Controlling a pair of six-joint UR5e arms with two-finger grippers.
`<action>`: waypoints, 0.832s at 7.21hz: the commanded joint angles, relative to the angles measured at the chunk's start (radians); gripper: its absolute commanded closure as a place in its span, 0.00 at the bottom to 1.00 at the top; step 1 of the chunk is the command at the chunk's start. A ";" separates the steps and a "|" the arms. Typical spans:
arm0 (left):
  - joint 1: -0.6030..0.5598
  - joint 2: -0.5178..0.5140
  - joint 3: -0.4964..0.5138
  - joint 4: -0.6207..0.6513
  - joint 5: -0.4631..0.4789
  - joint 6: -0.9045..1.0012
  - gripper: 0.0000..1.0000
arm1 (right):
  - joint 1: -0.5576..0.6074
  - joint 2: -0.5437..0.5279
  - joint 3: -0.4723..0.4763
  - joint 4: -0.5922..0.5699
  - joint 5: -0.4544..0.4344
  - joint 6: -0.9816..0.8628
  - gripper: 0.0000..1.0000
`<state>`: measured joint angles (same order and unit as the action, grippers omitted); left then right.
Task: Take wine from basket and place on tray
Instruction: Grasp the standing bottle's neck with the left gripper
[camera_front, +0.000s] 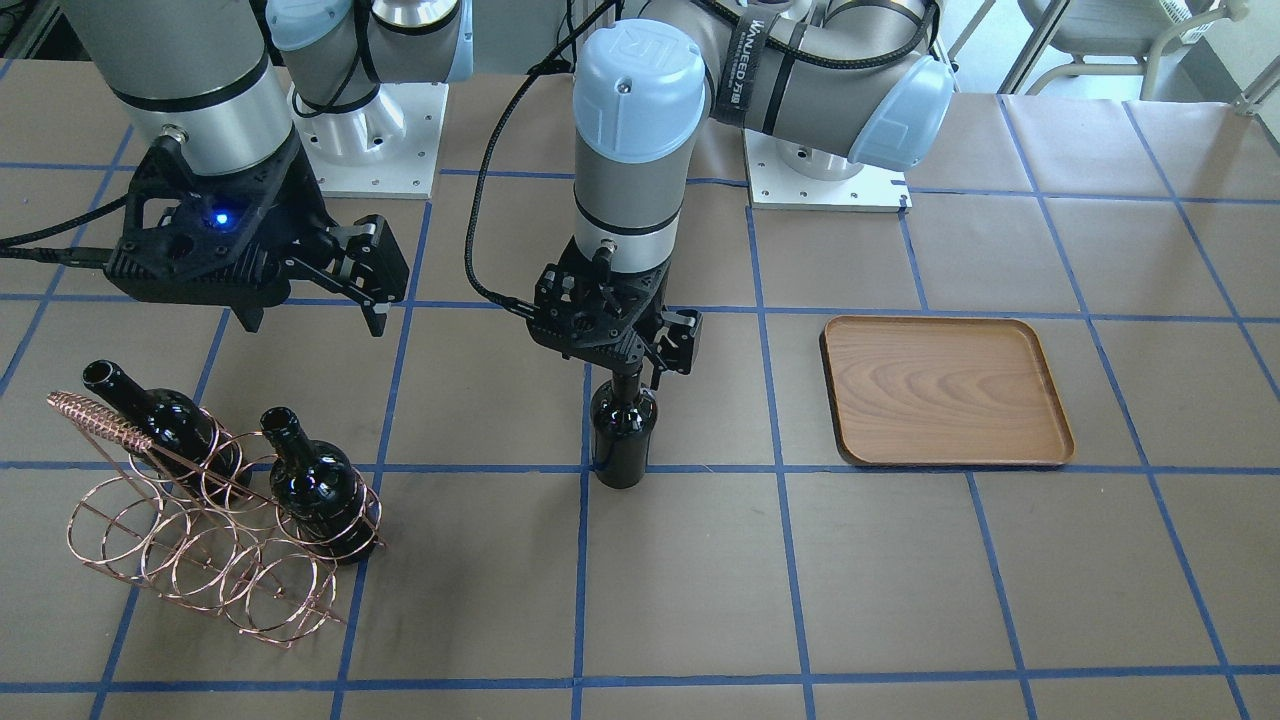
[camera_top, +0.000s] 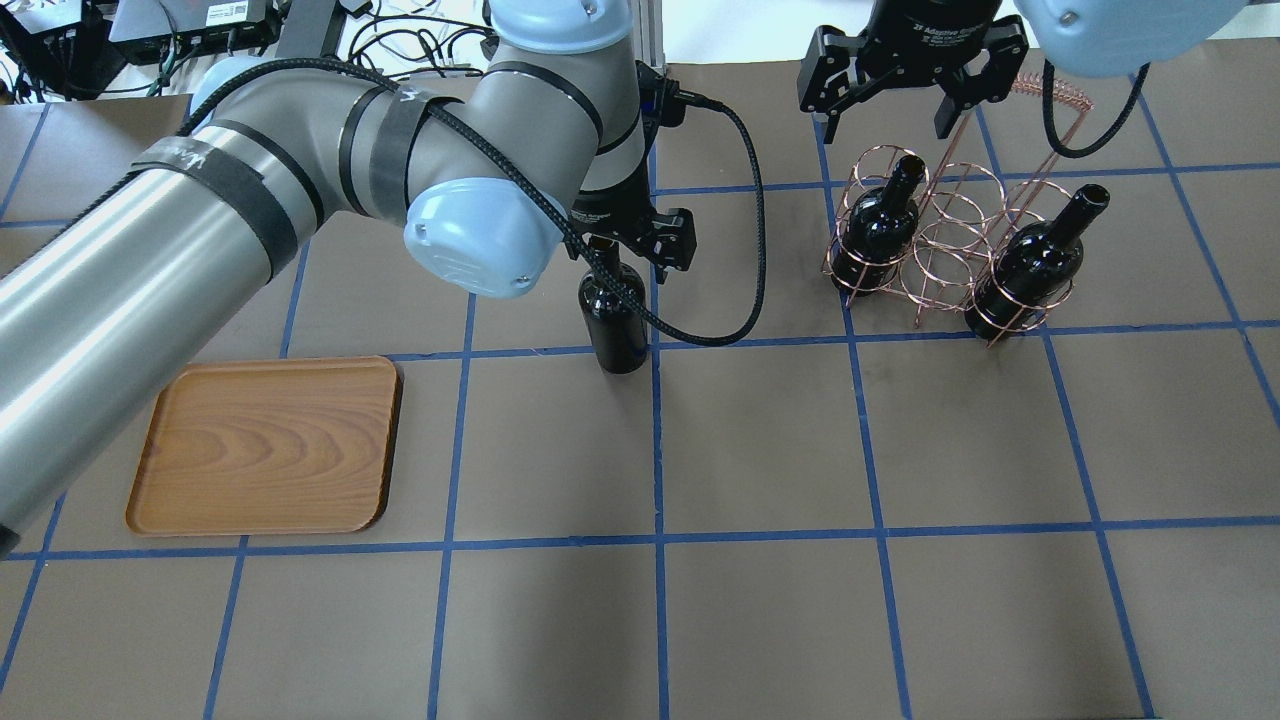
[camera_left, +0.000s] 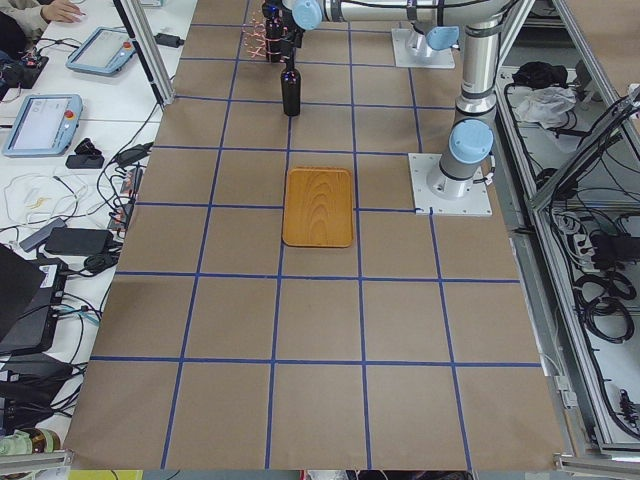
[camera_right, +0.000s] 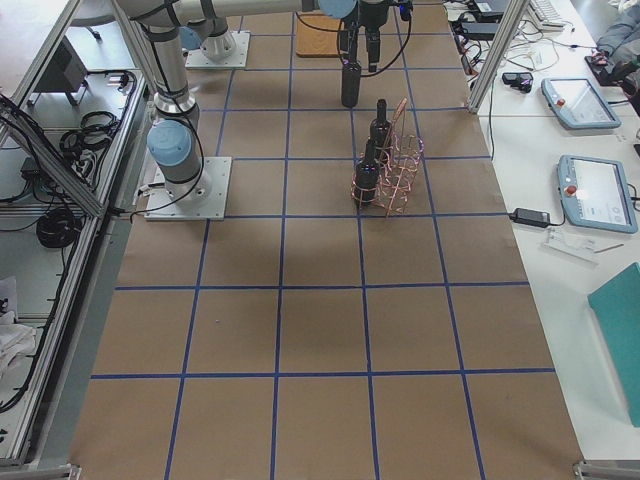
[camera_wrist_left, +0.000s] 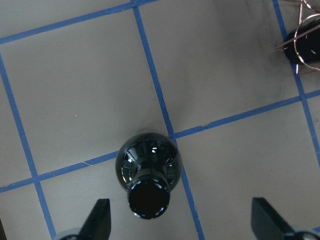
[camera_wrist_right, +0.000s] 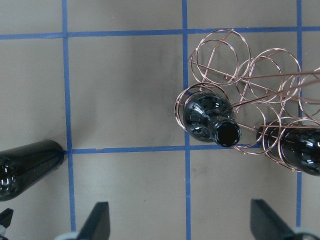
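Note:
One wine bottle (camera_front: 622, 432) stands upright on the table at the middle, also seen in the overhead view (camera_top: 615, 320). My left gripper (camera_front: 630, 365) is open with its fingers wide on either side of the bottle's neck; the left wrist view shows the bottle's mouth (camera_wrist_left: 148, 197) between them, nearer one finger. The copper wire basket (camera_front: 190, 540) holds two more bottles (camera_front: 320, 485) (camera_front: 165, 420). My right gripper (camera_front: 315, 325) is open and empty above the basket (camera_wrist_right: 240, 95). The wooden tray (camera_front: 945, 392) lies bare beyond the left gripper, also seen overhead (camera_top: 265, 445).
Brown paper with blue tape grid lines covers the table. The arm base plates (camera_front: 370, 140) stand at the robot's side. The left arm's cable (camera_top: 745, 250) loops beside the standing bottle. Operator desks with tablets (camera_right: 575, 100) lie off the far edge.

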<state>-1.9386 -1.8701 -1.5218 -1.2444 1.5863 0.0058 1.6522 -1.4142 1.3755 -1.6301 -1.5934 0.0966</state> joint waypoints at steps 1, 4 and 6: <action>0.004 -0.004 0.002 -0.001 0.024 0.020 0.06 | 0.000 0.001 0.000 -0.001 0.000 0.000 0.00; 0.004 -0.014 0.000 -0.001 0.024 0.020 0.56 | 0.000 0.001 0.002 0.001 0.000 0.002 0.00; 0.004 -0.014 0.000 -0.003 0.023 0.022 0.90 | 0.000 0.001 0.002 0.001 0.000 0.002 0.00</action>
<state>-1.9344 -1.8833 -1.5219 -1.2462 1.6103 0.0271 1.6521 -1.4129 1.3774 -1.6299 -1.5932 0.0981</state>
